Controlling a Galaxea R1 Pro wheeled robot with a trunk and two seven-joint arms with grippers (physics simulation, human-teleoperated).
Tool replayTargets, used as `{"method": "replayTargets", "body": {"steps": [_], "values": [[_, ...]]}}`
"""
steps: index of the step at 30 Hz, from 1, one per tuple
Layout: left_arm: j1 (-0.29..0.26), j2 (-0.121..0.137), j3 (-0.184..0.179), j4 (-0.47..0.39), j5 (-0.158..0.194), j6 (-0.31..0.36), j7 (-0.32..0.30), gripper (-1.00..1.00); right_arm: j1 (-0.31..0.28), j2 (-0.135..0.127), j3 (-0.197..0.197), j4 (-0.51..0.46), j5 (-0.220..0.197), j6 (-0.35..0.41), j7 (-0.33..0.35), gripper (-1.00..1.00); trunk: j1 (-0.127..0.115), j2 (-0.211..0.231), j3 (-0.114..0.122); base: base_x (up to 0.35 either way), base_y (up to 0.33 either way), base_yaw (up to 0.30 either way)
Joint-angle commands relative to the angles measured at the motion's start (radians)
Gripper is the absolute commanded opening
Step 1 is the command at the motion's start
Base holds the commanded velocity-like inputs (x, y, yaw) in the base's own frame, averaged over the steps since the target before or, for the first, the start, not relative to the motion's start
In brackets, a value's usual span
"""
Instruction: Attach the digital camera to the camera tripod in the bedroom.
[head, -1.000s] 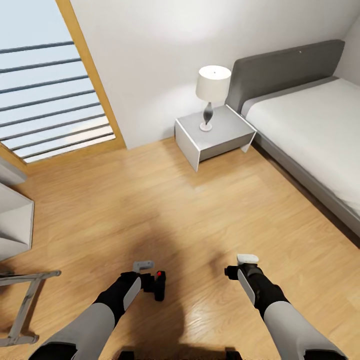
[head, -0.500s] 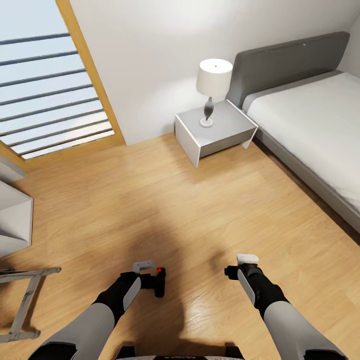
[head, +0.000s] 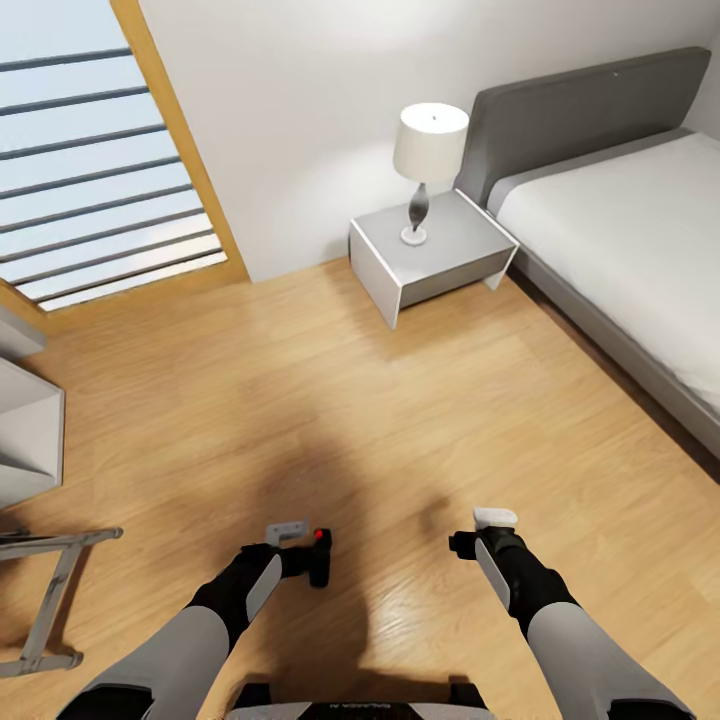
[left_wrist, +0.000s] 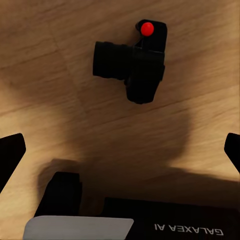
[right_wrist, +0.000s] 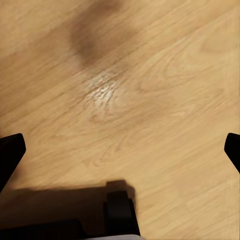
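The left gripper (head: 305, 560) is open and empty; the digital camera (head: 318, 557) lies on the wood floor (head: 330, 400), its red button (left_wrist: 146, 28) facing up. The right gripper (head: 478, 535) is spread wide and holds nothing. Beyond both stands a nightstand (head: 432, 258) with a lamp (head: 428, 160), a bed (head: 620, 220) touching it.

Light wood floor (head: 330, 400) spreads ahead of both grippers to a white wall (head: 300, 110). Beyond the right gripper (head: 478, 543) stand a grey nightstand (head: 435, 262), white-shaded lamp (head: 428, 160) and grey bed (head: 620, 230); beyond the left, a barred window (head: 95, 180).
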Motion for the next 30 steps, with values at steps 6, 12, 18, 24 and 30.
{"method": "replayTargets", "body": {"steps": [6, 12, 18, 24, 30], "values": [[0.000, 0.000, -0.002, -0.002, 0.010, 0.003, 0.007, 1.00, 0.000, 0.001, -0.002, -0.002, -0.004, 0.004, -0.004, 1.00, 0.000, 0.000, -0.010, 0.000, 0.000, 0.000], [0.000, 0.000, -0.002, -0.003, 0.009, 0.002, 0.007, 1.00, 0.000, 0.001, -0.002, -0.002, -0.004, 0.004, -0.004, 1.00, 0.000, 0.000, -0.020, 0.000, 0.000, 0.000], [0.000, 0.000, -0.002, -0.003, 0.010, 0.001, 0.007, 1.00, 0.000, 0.001, -0.002, -0.002, -0.004, 0.004, -0.004, 1.00, 0.000, 0.000, -0.029, 0.000, 0.000, 0.000], [0.000, 0.000, -0.002, -0.010, 0.010, 0.000, 0.008, 1.00, 0.000, 0.000, -0.002, -0.002, -0.004, 0.004, -0.004, 1.00, 0.000, 0.000, -0.039, 0.000, 0.000, 0.000], [0.000, 0.000, -0.003, -0.022, 0.009, -0.007, 0.010, 1.00, 0.000, -0.001, -0.005, -0.002, -0.004, 0.003, -0.004, 1.00, 0.000, 0.000, -0.049, 0.000, 0.000, 0.000]]}}
